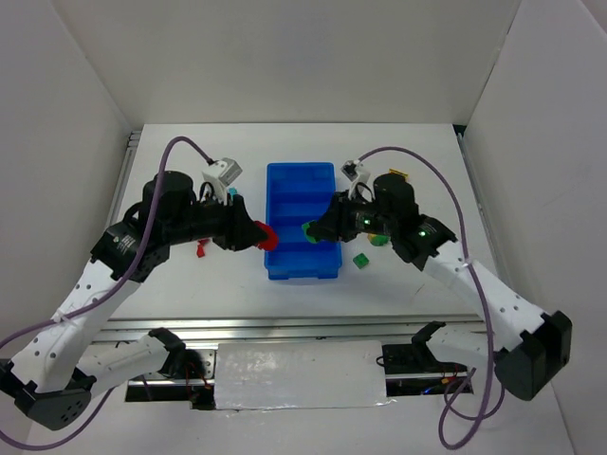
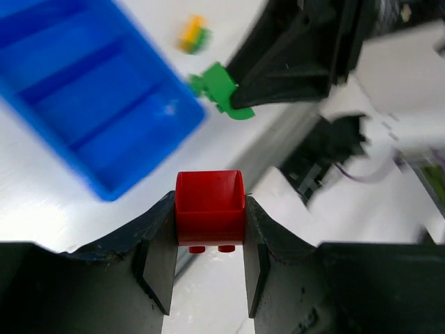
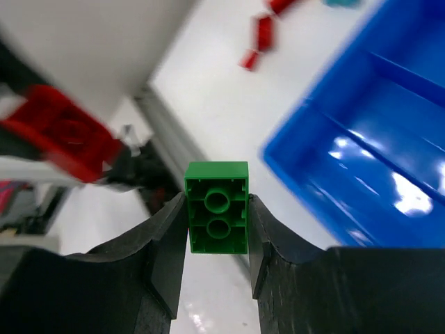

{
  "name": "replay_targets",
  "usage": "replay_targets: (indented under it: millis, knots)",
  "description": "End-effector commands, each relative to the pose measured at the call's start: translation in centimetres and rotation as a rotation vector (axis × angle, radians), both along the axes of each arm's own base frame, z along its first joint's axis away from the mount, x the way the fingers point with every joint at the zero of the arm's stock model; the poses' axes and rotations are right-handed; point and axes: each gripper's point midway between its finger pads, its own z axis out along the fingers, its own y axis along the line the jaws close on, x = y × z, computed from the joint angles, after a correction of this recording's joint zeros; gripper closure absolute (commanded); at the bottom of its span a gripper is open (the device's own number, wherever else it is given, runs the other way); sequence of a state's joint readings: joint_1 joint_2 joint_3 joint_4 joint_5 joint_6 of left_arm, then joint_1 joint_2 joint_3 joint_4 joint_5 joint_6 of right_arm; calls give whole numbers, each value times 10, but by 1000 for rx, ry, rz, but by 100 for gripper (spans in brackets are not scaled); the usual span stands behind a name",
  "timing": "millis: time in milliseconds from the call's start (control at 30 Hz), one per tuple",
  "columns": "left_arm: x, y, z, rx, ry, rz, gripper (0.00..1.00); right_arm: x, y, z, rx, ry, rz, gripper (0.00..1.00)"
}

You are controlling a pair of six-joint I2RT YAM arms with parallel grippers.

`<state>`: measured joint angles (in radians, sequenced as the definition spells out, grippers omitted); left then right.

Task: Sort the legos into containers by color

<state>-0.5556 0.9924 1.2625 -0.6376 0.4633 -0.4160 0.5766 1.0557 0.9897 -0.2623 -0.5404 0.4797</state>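
Observation:
The bright blue tray (image 1: 285, 175) stands mid-table with its four compartments; no lego shows in them. My left gripper (image 1: 262, 235) is shut on a red lego (image 1: 268, 236) at the tray's left edge; the left wrist view shows it (image 2: 209, 207) clamped between the fingers. My right gripper (image 1: 313, 229) is shut on a green lego (image 1: 307, 228) over the tray's right side; the right wrist view shows its hollow underside (image 3: 217, 217). The tray also shows in both wrist views (image 2: 83, 104) (image 3: 375, 132).
Loose legos lie on the table: red ones (image 1: 201, 250) left of the tray, a teal one (image 1: 233, 195) behind my left wrist, green ones (image 1: 360, 260) right of the tray, a yellow-green pair (image 2: 193, 33). White walls enclose three sides.

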Motion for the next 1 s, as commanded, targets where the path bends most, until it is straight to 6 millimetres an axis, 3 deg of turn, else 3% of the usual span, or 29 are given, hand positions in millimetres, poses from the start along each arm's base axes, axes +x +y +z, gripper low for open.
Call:
replay_targets:
  millis: [0, 33, 133, 300, 367, 400, 467, 533, 600, 633, 800, 967]
  knots:
    - [38, 50, -1, 90, -11, 404, 100, 41, -16, -61, -249, 63, -215, 100]
    - [41, 59, 5, 91, -14, 463, 100, 49, -17, -82, -311, 99, -241, 100]
    - [43, 79, 17, 84, -21, 583, 100, 58, -8, -103, -366, 121, -259, 100]
    - [39, 85, 37, 45, -51, 609, 100, 70, 3, -134, -427, 175, -258, 99]
    - [39, 84, 35, 59, -37, 603, 100, 72, 7, -144, -448, 197, -250, 97]
    - [39, 82, 36, 59, -35, 595, 100, 71, 10, -147, -454, 203, -239, 95]
    - [40, 81, 33, 66, -27, 590, 100, 71, 12, -152, -465, 210, -234, 81]
    - [40, 79, 31, 64, -21, 584, 100, 71, 16, -153, -466, 214, -220, 66]
    - [41, 77, 29, 58, -21, 579, 100, 71, 16, -154, -472, 217, -217, 59]
    - [42, 76, 29, 55, -19, 579, 100, 71, 17, -153, -471, 214, -215, 51]
    - [48, 71, 25, 56, -10, 573, 100, 69, 16, -142, -449, 201, -219, 32]
    - [59, 62, 12, 75, 12, 558, 100, 69, 7, -121, -422, 174, -268, 27]
